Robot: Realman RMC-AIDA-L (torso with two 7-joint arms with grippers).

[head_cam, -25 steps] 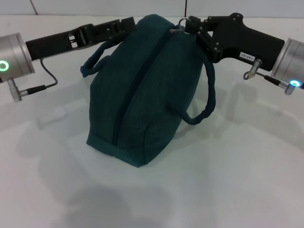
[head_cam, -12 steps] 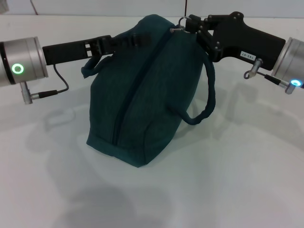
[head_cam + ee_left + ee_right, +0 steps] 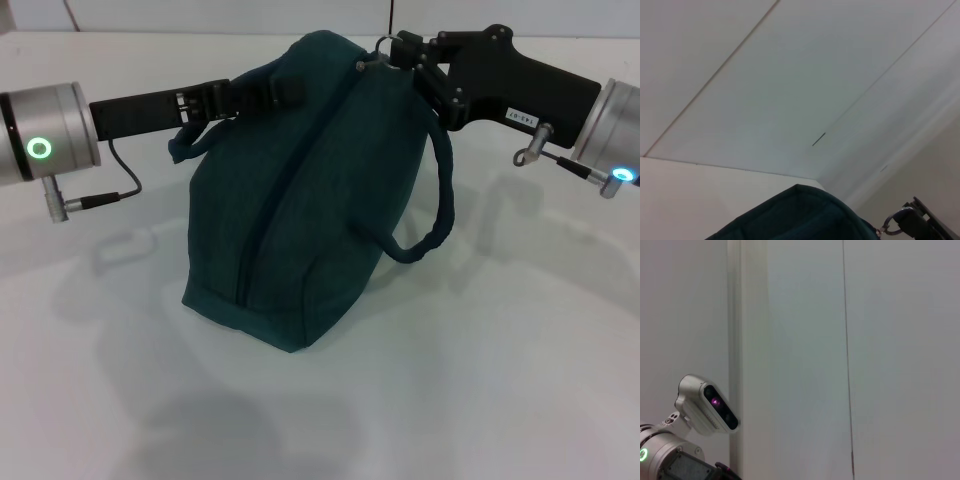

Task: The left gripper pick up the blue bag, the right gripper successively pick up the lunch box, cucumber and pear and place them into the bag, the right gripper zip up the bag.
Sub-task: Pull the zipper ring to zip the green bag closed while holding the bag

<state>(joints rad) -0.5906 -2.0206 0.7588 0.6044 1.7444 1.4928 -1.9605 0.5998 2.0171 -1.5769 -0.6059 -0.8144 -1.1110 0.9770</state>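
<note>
On the table [image 3: 520, 380], both grippers' fingers meet the blue bag [image 3: 290, 200]; grip unclear.

Matt woven cloth blue bag [image 3: 290, 200], smooth white table [image 3: 480, 380]

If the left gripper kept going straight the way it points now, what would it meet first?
Most likely the large dark teal fabric bag: the left gripper already sits at its upper far side, pointing across its top; depth is unclear.

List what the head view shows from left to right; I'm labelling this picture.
Left arm's silver wrist → left tool at the bag's far left side → blue bag → right tool at the zip ring → right arm's silver wrist.
</note>
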